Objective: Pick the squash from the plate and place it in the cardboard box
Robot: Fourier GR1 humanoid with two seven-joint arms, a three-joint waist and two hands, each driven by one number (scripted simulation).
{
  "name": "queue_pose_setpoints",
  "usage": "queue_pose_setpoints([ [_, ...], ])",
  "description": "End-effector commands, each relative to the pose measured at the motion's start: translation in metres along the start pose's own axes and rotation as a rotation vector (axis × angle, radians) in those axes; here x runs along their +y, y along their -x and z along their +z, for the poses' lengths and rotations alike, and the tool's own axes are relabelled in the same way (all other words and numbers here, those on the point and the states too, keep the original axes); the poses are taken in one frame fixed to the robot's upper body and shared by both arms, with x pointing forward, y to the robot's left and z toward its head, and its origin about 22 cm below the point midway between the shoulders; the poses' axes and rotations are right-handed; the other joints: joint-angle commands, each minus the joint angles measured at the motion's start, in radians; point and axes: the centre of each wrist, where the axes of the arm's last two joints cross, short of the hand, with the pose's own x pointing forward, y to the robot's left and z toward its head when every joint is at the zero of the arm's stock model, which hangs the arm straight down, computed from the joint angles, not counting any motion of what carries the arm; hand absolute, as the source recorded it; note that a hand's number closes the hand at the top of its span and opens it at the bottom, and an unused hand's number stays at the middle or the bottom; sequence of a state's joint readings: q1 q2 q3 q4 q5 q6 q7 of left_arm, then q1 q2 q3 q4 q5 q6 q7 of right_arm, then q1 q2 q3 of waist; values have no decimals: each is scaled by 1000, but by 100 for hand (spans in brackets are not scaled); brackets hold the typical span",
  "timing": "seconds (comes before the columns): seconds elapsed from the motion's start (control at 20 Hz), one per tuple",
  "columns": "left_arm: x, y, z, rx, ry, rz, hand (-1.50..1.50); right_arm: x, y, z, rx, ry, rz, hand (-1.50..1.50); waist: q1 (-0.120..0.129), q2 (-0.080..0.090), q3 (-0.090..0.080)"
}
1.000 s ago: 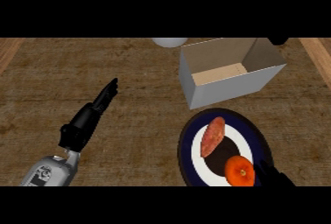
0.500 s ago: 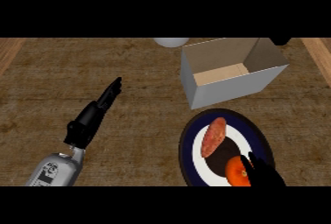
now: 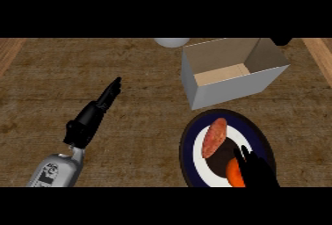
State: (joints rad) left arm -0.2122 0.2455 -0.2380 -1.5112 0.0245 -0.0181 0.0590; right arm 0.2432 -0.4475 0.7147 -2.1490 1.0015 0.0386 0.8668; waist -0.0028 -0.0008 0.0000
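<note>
A dark-rimmed plate (image 3: 189, 151) with a white ring lies at the lower right of the head view. On it are a reddish-brown oblong vegetable (image 3: 214, 137) and an orange rounded one (image 3: 234, 174); which is the squash I cannot tell. My right hand (image 3: 257, 170) comes up from the lower edge over the plate, fingers straight and open, covering the right part of the orange one. The open cardboard box (image 3: 224, 90) stands just behind the plate. My left hand (image 3: 91, 118) is open at the left, fingers pointing up and right, holding nothing.
A white round object (image 3: 172, 42) sits at the back edge left of the box, and a dark object (image 3: 282, 41) behind the box's right corner. Lighter wooden strips (image 3: 322, 52) border the counter at both sides. Brown counter surface (image 3: 136, 79) lies between my left hand and the box.
My right hand has risen from the lower edge over the plate and now overlaps the orange piece. The left arm has barely shifted. Both foods and the box stay put.
</note>
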Motion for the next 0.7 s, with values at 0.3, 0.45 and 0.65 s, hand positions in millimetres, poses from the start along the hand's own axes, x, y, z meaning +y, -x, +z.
queue_pose_setpoints([
  [0.3, -2, -3, -1, -19, 1, -3, 0, 10, -8, -6, 25, -61, 22, -150, 0, 0, 0],
  [0.45, -2, -17, -5, 0, 0, 10, 0, 4, 17, -14, 9, -84, 44, -150, -1, 0, 0],
  [0.65, -8, 5, 5, -4, 8, -6, 0, 39, 1, -11, 39, -92, 51, -150, -1, 0, 0],
])
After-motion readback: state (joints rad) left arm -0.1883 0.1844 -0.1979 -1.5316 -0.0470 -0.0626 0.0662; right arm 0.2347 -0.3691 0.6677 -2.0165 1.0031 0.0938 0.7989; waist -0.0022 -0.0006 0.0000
